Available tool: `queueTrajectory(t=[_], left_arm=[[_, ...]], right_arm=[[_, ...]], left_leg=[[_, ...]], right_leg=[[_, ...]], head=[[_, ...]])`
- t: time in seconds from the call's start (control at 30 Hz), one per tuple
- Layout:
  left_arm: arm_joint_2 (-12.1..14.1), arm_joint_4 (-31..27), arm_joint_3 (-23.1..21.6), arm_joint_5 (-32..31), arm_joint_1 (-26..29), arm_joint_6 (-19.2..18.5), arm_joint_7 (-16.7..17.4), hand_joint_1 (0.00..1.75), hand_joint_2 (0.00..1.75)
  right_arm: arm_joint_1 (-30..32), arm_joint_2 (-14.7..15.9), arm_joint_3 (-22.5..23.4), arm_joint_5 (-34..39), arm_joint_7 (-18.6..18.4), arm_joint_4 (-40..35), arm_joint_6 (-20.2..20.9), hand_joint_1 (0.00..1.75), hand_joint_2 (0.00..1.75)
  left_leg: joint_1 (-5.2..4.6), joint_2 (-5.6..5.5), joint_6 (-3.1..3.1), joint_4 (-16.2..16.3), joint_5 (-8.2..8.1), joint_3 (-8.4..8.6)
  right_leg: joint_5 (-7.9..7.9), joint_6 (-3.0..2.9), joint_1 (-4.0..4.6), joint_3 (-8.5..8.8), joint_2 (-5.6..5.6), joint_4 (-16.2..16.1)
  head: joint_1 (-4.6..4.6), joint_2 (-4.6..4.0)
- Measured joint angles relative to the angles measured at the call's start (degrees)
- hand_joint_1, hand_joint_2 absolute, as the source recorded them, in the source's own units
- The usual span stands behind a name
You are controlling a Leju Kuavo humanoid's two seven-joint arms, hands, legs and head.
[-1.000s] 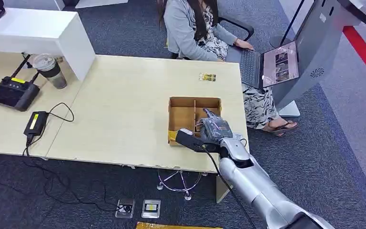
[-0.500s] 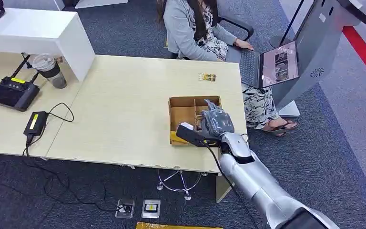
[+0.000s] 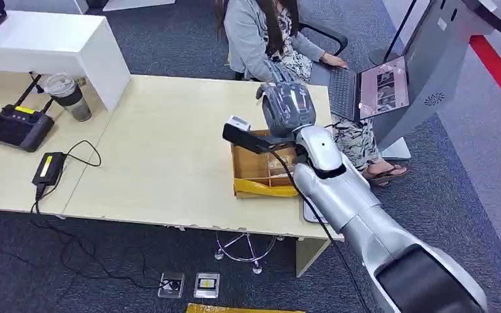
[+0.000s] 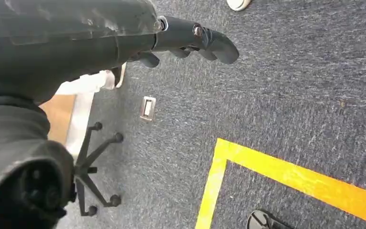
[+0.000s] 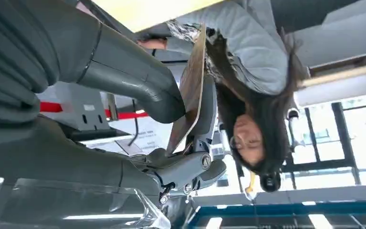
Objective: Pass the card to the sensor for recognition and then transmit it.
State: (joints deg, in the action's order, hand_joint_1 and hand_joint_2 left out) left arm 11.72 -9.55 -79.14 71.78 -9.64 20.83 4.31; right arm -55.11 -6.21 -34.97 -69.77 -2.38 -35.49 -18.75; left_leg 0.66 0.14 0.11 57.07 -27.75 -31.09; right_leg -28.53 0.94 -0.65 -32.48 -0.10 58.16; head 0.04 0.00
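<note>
Right arm: raised over the desk (image 3: 169, 150), forearm extending up from the lower right. The right hand (image 3: 287, 107) sits above the far edge of the cardboard box (image 3: 261, 171), palm turned away from the head camera. In the right wrist view, the card (image 5: 190, 90) is pinched edge-on between thumb and fingers (image 5: 186, 169). A seated person (image 3: 267, 39) is beyond the desk. Left hand (image 4: 190, 40): hangs over the carpet, fingers loosely extended, holding nothing.
</note>
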Motion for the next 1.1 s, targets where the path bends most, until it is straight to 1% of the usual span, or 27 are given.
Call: queueTrajectory(t=[0.17, 0.37, 0.6, 1.1], left_arm=[[0.1, 0.0, 0.0, -0.2, 0.0, 0.0, 0.0, 0.00, 0.00], [0.4, 0.0, -0.1, -0.6, 0.0, -0.1, 0.0, 0.00, 0.00], [0.5, 0.0, -0.5, -0.9, 0.0, -0.4, 0.0, 0.00, 0.00], [0.8, 0.0, -0.9, -1.4, 0.0, -0.8, -1.1, 0.00, 0.00]], right_arm=[[-1.7, -2.1, 0.0, -0.5, 1.5, 4.3, 0.0, 1.75, 1.75], [-3.3, -3.1, 0.0, -0.5, 0.9, 8.5, 2.8, 1.75, 1.75], [-5.2, -3.1, 0.0, -0.6, -0.4, 11.6, 4.3, 1.75, 1.75], [-6.6, -2.3, 0.3, -1.3, -1.6, 14.1, 4.2, 1.75, 1.75]], left_leg=[[0.00, 0.00, 0.00, 0.0, 0.00, 0.00], [0.00, -0.01, 0.00, 0.0, 0.00, 0.00], [0.00, 0.00, 0.00, 0.0, 0.00, 0.00], [0.00, 0.00, 0.00, 0.0, 0.00, -0.01]], right_leg=[[0.00, 0.00, 0.00, 0.00, -0.01, 0.0], [0.00, 0.00, 0.00, 0.00, -0.01, 0.0], [0.00, 0.00, 0.00, -0.03, 0.00, 0.0], [0.00, 0.00, 0.00, -0.03, 0.01, 0.0]], head=[[0.00, 0.00], [0.04, 0.00], [0.00, 0.00], [0.00, 0.00]])
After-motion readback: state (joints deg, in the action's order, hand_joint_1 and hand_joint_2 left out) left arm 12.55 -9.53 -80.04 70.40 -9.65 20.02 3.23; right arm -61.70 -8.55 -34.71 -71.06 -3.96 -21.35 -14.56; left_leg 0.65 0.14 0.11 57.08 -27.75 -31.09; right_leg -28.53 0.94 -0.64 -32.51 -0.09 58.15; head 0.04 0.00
